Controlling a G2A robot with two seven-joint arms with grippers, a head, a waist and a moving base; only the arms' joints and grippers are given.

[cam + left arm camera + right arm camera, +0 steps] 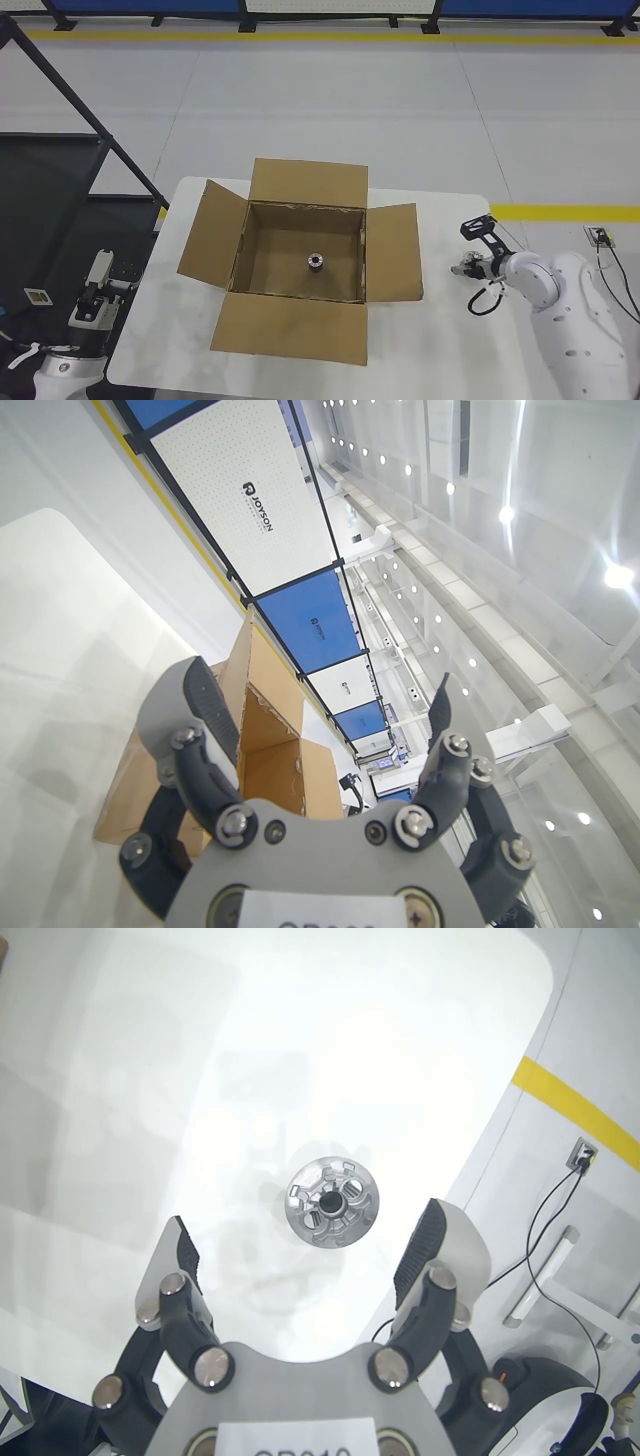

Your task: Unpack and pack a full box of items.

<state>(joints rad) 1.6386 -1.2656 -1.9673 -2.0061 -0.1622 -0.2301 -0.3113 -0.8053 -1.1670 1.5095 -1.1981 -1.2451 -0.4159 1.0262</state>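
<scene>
White counter [440, 330] is carrying the task's things. Just off its near left side, the left pincer [320, 680] is hanging with its jaws spread wide and nothing between them, tilting up toward the cardboard box [300, 262]. At the right edge of the counter, the right pincer [306, 1220] is hovering with its jaws apart and empty, just over a round grey metal part [331, 1200] that is lying flat on the bare surface, well apart from the box.

The box is sitting mid-counter with all four flaps folded outward. The top view is looking straight into it, where a second small metal part [315, 263] is resting near the middle of its bottom. From the left wrist, a raised flap and a ragged corrugated edge are standing between the pincer and the inside. The right wrist view is giving the round part's slotted face and dark centre hole.

A black frame [70, 95] is slanting at the left. The pale floor [330, 110] is stretching to a yellow line [330, 37] and blue panels [140, 6] at the far side.
</scene>
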